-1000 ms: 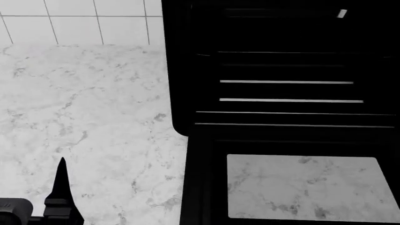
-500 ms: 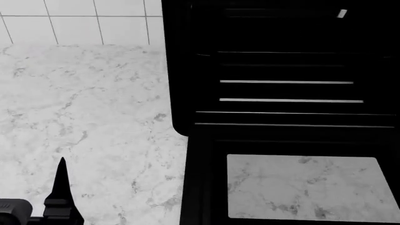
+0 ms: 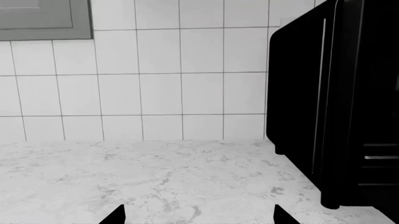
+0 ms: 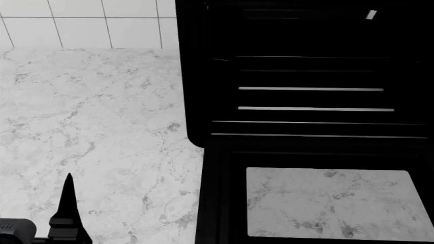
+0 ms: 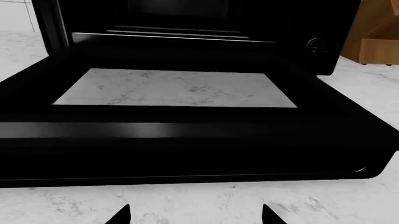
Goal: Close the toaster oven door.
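The toaster oven [image 4: 305, 66] stands at the right of the marble counter, glossy black, with silver wire racks [image 4: 312, 89] inside. Its door [image 4: 217, 203] lies open and flat toward me, and counter marble shows through the glass window [image 4: 332, 203]. In the right wrist view the door [image 5: 181, 140] fills the frame, its front edge just ahead of my right gripper [image 5: 194, 217], which is open and empty above the counter. The knob [image 5: 315, 44] sits on the oven's right panel. My left gripper [image 3: 198, 217] is open and empty beside the oven's left wall [image 3: 299, 107]. One of its fingers [image 4: 68, 203] shows in the head view.
A white tiled wall [image 3: 156, 84] backs the marble counter [image 4: 95, 117]. A grey cabinet underside [image 3: 44, 18] hangs on the wall. A wooden object [image 5: 374, 32] stands just past the oven's right side.
The left gripper's finger has slipped very slightly lower in the head view. The oven and its door have not moved.
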`<state>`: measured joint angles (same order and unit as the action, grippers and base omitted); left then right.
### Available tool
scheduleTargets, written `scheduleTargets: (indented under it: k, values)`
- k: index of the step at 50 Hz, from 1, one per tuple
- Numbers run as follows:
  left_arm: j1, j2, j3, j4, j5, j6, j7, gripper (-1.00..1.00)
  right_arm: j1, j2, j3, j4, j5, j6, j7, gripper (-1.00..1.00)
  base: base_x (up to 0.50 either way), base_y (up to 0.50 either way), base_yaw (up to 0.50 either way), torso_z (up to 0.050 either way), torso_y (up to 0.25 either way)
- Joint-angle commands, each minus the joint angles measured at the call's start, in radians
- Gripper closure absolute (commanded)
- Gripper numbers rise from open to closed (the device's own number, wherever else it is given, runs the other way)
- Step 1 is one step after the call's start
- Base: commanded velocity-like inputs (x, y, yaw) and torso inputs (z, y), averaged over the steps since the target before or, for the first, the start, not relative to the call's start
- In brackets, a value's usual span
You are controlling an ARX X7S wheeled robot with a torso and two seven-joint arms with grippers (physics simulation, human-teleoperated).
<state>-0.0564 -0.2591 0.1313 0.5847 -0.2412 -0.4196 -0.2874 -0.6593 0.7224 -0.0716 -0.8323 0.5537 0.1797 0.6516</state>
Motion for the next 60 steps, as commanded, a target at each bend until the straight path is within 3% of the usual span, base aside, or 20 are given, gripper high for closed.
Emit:
scheduleTargets:
  k: [1,60]
  values:
    - [0.0,-0.005,0.004,-0.004,-0.006,0.005,-0.003,-1.0,0.059,0.006,-0.025,0.011,0.009,0.045,0.007,-1.0,0.0,0.0,0.0,0.0,0.0]
    - [0.002,-0.025,0.023,-0.007,-0.021,0.02,-0.031,-1.0,0.28,-0.011,-0.118,0.116,0.014,0.131,-0.039,-1.0,0.0,0.0,0.0,0.0,0.0]
